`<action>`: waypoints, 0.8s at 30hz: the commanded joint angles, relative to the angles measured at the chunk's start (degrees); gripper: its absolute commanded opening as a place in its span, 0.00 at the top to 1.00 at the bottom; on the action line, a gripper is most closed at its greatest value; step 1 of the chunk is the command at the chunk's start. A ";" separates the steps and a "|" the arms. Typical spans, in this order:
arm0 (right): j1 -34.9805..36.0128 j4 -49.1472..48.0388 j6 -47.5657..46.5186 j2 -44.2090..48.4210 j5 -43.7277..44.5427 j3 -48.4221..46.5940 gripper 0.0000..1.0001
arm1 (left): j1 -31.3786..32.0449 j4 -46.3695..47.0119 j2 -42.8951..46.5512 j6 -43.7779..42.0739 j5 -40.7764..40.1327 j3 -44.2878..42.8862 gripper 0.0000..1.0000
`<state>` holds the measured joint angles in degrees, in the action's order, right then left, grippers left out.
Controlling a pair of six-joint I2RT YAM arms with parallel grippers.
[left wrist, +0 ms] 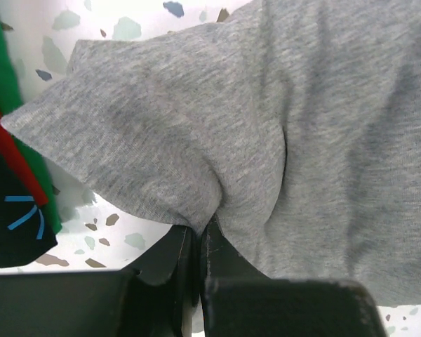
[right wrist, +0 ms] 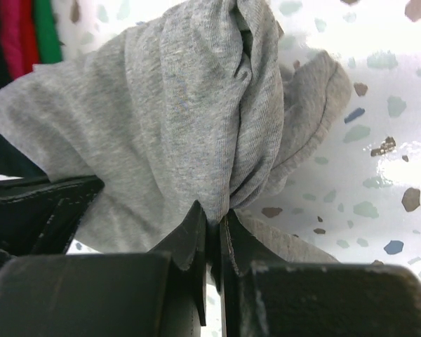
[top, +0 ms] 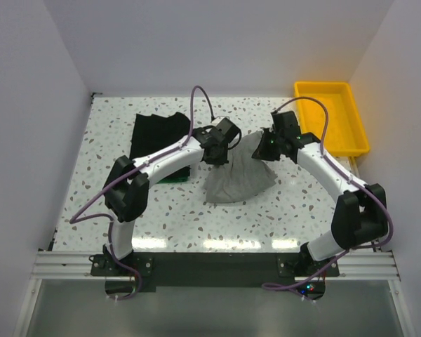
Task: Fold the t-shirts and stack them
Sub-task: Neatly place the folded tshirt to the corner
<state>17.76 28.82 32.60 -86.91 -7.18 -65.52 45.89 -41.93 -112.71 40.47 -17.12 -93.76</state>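
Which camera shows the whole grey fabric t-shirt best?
The top external view: the heather-grey fabric t-shirt shows whole there, outline and all. Each wrist view shows only a bunched grey fold pinched in its jaws.

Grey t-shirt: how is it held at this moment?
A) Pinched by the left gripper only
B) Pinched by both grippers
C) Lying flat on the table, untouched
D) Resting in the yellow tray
B: the grey t-shirt is bunched between the closed fingers of the left gripper and of the right gripper, as each wrist view shows.
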 commanded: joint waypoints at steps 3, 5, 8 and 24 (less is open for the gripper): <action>0.96 2.47 1.06 1.22 -0.64 -7.08 1.00 | -0.71 -4.56 1.88 -3.29 -2.47 -7.57 1.00; 1.40 2.73 1.50 0.87 -0.73 -9.10 1.00 | -1.50 -5.70 2.14 -3.64 -2.65 -8.81 1.00; 2.01 3.26 2.03 -0.09 -1.08 -12.35 1.00 | -3.17 -6.67 3.37 -4.61 -2.39 -10.57 1.00; 13.25 4.32 5.19 -13.43 1.38 -37.91 1.00 | -17.22 -10.36 11.01 -10.40 1.56 -17.42 1.00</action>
<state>28.23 34.20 36.27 -97.10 -6.70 -97.32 32.21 -51.70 -105.49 33.08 -17.21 -108.27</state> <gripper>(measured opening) 0.056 0.054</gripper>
